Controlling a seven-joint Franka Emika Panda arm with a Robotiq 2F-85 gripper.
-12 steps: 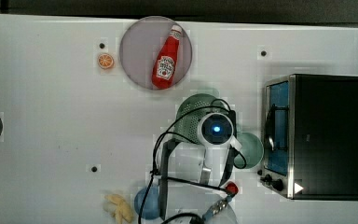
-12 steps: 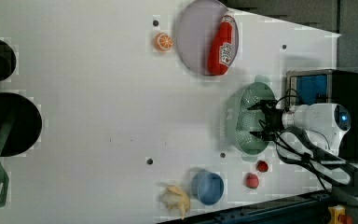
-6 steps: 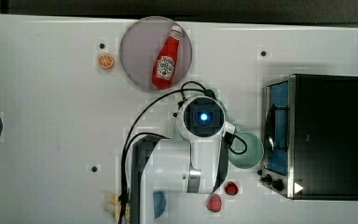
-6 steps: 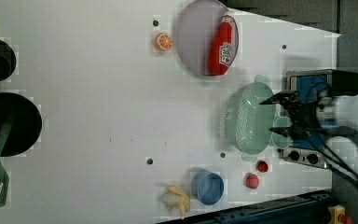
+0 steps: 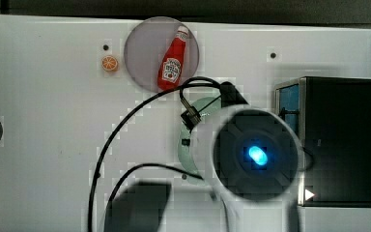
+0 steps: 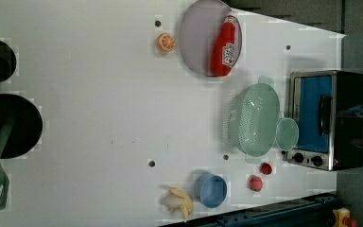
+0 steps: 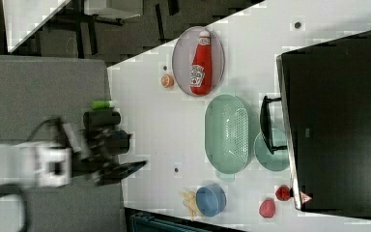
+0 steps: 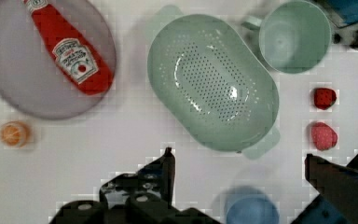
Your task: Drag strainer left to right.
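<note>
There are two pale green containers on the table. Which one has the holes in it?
The strainer, the larger oval one with tab handles at its ends; its bottom is dotted with small holes. The mug beside it, against the oven, is smaller, round and solid inside.

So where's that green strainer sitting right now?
In the left view, the strainer sits right of centre on the table, touching the mug before the toaster oven, below the ketchup plate.
</note>
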